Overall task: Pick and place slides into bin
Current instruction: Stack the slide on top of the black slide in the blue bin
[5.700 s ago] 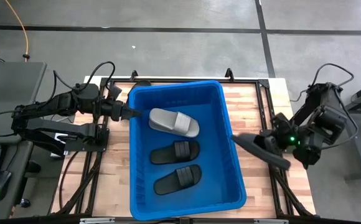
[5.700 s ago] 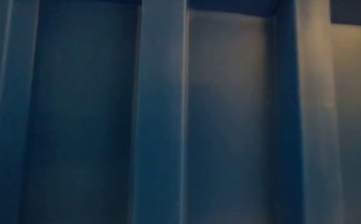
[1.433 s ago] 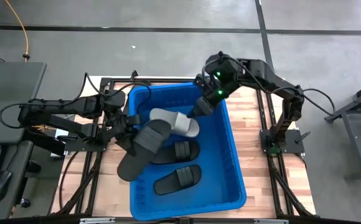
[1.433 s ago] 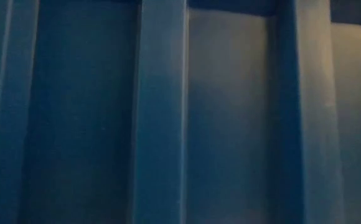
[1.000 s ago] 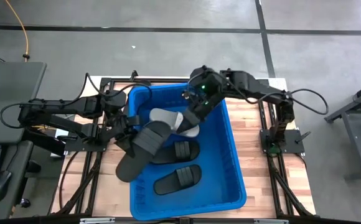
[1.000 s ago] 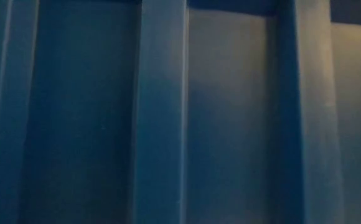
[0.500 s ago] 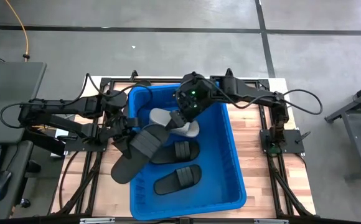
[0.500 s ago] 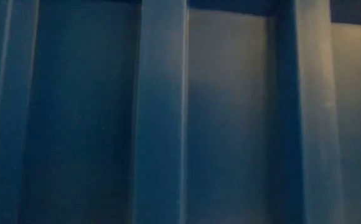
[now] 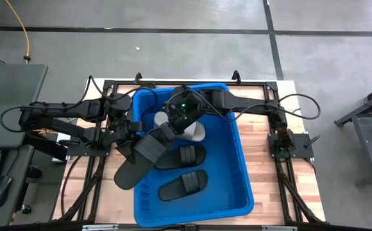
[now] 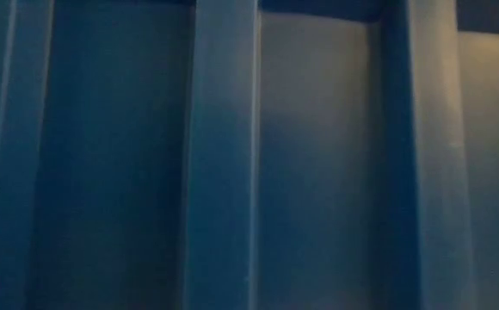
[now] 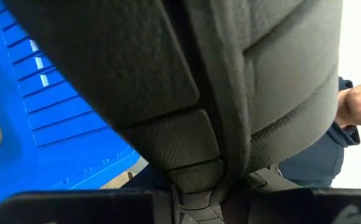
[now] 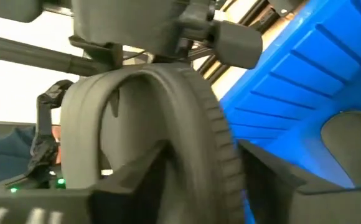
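The blue bin [image 9: 232,192] stands mid-table; its wall [image 10: 232,155] fills the low view. In it lie a grey slide [image 9: 196,132] and two black slides [image 9: 181,156] [image 9: 183,184]. My left gripper [image 9: 132,136] is shut on another black slide [image 9: 141,157], which hangs slanted over the bin's left rim. My right gripper [image 9: 167,130] has reached across the bin to that slide's far end [image 12: 187,106]. Its open fingers stand on either side of that rounded end. My left gripper pinches the black slide at its side edge [image 11: 199,177], where the strap meets the sole, about mid-length. It comes level from the table's left, across the slide. The slide is lifted clear and slanted, its far end over the bin. My right gripper has a finger [image 12: 274,174] on each side of the slide's far end; whether they touch it I cannot tell.
Black frame rails [image 9: 102,160] run along the wooden table's [image 9: 263,160] left and right sides. A person in a dark top [image 11: 330,149] shows beyond the table in the wrist views. There is bare bin floor near the bin's right wall.
My right gripper has swung across the bin's far end toward the table's left. It has passed over the grey slide and reached the far end of the slide that my left gripper holds. That slide has gone from my right gripper to my left one.
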Tool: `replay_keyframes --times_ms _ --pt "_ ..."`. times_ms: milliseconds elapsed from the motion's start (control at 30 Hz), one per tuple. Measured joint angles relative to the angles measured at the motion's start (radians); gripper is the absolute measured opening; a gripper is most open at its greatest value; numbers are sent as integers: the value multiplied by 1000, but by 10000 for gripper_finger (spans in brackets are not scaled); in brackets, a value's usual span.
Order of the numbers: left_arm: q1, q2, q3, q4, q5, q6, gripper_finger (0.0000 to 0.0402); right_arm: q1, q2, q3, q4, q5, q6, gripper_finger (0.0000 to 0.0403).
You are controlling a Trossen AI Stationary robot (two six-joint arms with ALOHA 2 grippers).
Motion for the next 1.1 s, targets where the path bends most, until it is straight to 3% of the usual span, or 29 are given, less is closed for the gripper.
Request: replay_keyframes --times_ms 100,300,400,667,1000,1100 --pt "0 1 0 -7 -7 0 59 5 5 -1 -1 2 -19 146" --pt "-2 1 0 -12 -27 5 58 11 1 0 8 17 -23 19" --pt "-2 -1 0 -14 -37 4 60 20 -1 0 4 65 -8 18" --pt "-2 -1 -2 -18 -110 6 132 61 -9 2 -64 197 30 9" --pt "2 -3 0 -175 -169 88 122 90 -45 0 -120 314 85 5" --pt "1 -4 0 -203 -186 89 116 95 -62 0 -146 297 100 5"
